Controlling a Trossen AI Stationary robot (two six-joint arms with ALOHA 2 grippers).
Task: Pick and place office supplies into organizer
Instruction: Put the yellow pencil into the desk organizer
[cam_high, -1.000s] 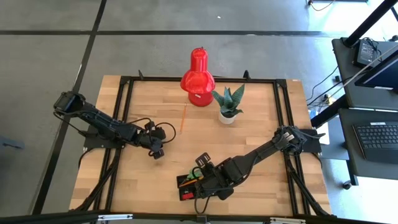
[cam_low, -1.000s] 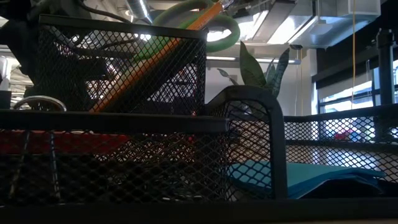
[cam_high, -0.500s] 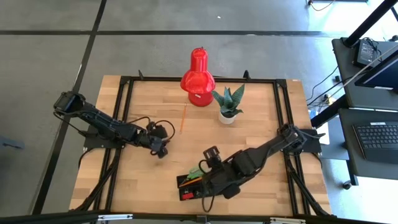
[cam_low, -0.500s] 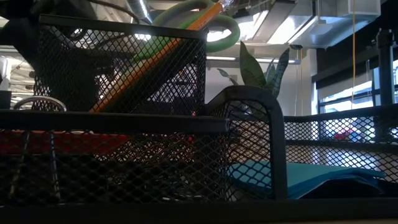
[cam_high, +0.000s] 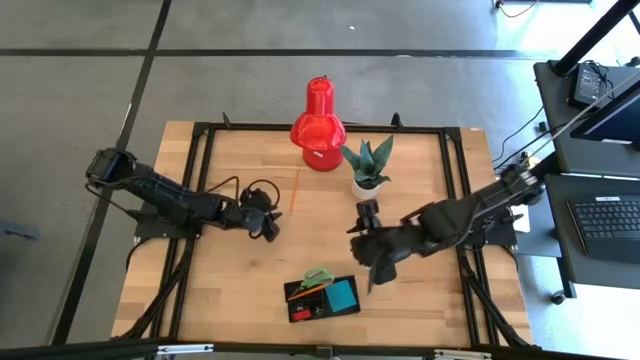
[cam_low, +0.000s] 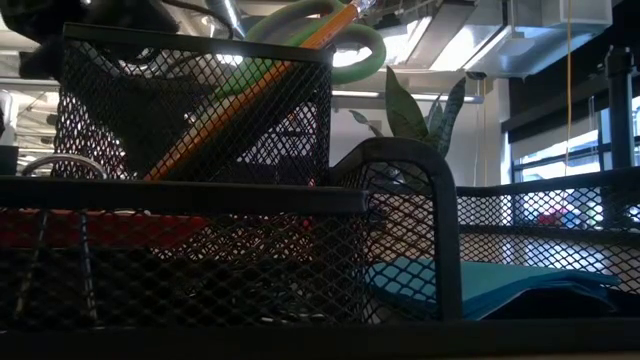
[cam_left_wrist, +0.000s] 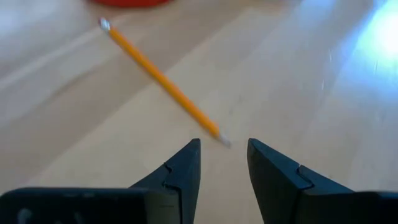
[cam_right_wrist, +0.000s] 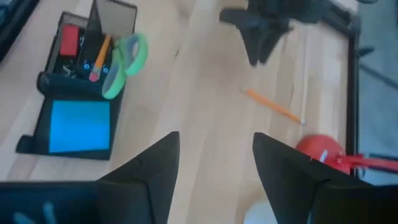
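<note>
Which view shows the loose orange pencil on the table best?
The left wrist view: the orange pencil lies large and unobstructed just ahead of the open left gripper. The high and right wrist views show it as a thin sliver; the low view misses it.

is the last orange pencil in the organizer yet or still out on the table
Still out. The orange pencil lies flat on the bare wood, just ahead of the left tool, far from the organizer at the table's front edge.

**Workshop floor, side desk and bright windows**

A wooden bench (cam_high: 240, 290) with a black metal frame stands on a grey concrete floor (cam_high: 80, 90) crossed by dark lines. To the right, a black desk (cam_high: 600, 215) carries a keyboard (cam_high: 608, 222). Beyond the bench, tall windows (cam_low: 550, 160) glow, and ceiling lights (cam_low: 232, 18) shine overhead.
</note>
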